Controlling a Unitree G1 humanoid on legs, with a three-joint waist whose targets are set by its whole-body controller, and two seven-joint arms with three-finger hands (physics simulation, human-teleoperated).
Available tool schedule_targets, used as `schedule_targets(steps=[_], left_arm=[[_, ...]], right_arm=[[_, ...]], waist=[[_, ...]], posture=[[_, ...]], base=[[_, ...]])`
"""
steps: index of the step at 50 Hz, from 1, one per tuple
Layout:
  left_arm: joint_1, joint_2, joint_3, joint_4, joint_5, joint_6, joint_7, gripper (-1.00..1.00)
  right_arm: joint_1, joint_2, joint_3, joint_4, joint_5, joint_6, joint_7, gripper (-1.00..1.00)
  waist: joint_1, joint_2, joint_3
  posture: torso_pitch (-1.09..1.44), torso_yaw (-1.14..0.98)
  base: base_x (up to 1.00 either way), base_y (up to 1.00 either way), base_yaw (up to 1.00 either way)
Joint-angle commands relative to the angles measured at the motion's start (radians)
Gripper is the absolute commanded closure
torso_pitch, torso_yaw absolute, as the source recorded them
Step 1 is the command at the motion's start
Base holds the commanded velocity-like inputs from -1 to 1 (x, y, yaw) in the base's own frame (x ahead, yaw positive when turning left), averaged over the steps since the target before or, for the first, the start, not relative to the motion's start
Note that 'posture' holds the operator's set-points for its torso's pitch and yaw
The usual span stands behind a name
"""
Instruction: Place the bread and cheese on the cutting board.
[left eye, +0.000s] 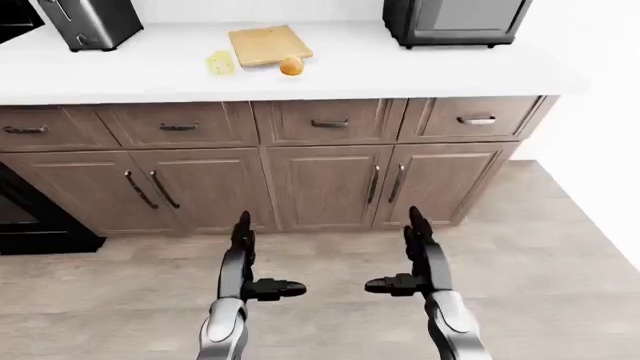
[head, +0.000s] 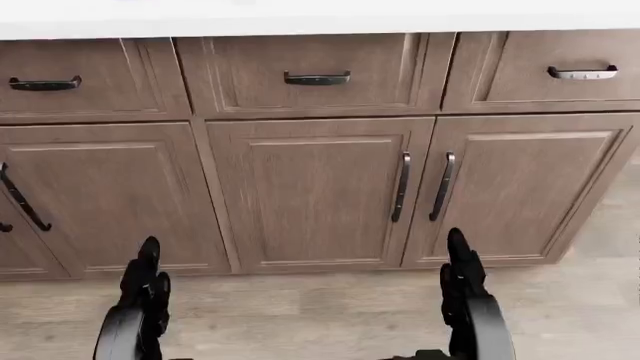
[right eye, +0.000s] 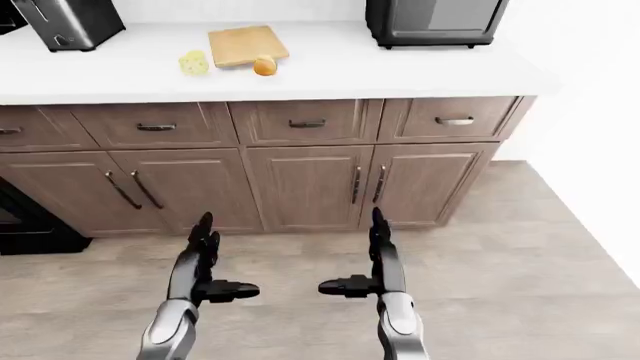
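A wooden cutting board (left eye: 269, 45) lies on the white counter (left eye: 400, 71) near the top of the left-eye view. A pale yellow cheese wedge (left eye: 220, 63) sits just left of the board. A round golden bread roll (left eye: 291, 67) rests at the board's lower right corner, off the wood or just touching it. My left hand (left eye: 250, 262) and right hand (left eye: 410, 259) hang low over the floor, well below the counter, both open with fingers pointing up and thumbs turned inward. Neither holds anything.
A steel toaster (left eye: 92, 22) stands at the counter's left and a black microwave (left eye: 455, 21) at its right. Brown drawers and cabinet doors (left eye: 330, 184) face me. A black oven (left eye: 25, 217) shows at far left. The counter ends at right, beside grey wood floor (left eye: 560, 247).
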Motion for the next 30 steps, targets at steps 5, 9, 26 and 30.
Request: schedule_targets(steps=[5, 9, 26, 30], left_arm=[[-0.025, 0.001, -0.005, -0.073, -0.012, -0.048, -0.012, -1.0], [-0.029, 0.001, -0.006, -0.06, -0.009, -0.053, -0.013, -1.0], [-0.119, 0.034, 0.077, -0.533, -0.077, 0.317, 0.002, -1.0], [-0.313, 0.097, 0.12, -0.66, -0.118, 0.543, 0.039, -1.0]], right_arm=[[-0.031, -0.007, 0.001, -0.073, -0.014, -0.089, 0.004, -1.0], [-0.031, -0.006, 0.002, -0.078, -0.022, -0.088, 0.001, -1.0], [-0.084, -0.011, -0.046, -0.525, -0.028, 0.268, -0.048, -1.0], [-0.262, -0.091, -0.069, -0.764, -0.043, 0.603, -0.019, -1.0]], waist=[[0.006, -0.006, -0.017], [0.007, -0.008, -0.073], [0.01, -0.005, -0.091], [0.013, -0.003, -0.094]], posture=[[0.0, 0.0], [0.0, 0.0], [0.0, 0.0], [0.0, 0.0]], base=[[0.0, 0.0, 0.0], [0.0, 0.0, 0.0], [0.0, 0.0, 0.0], [0.0, 0.0, 0.0]])
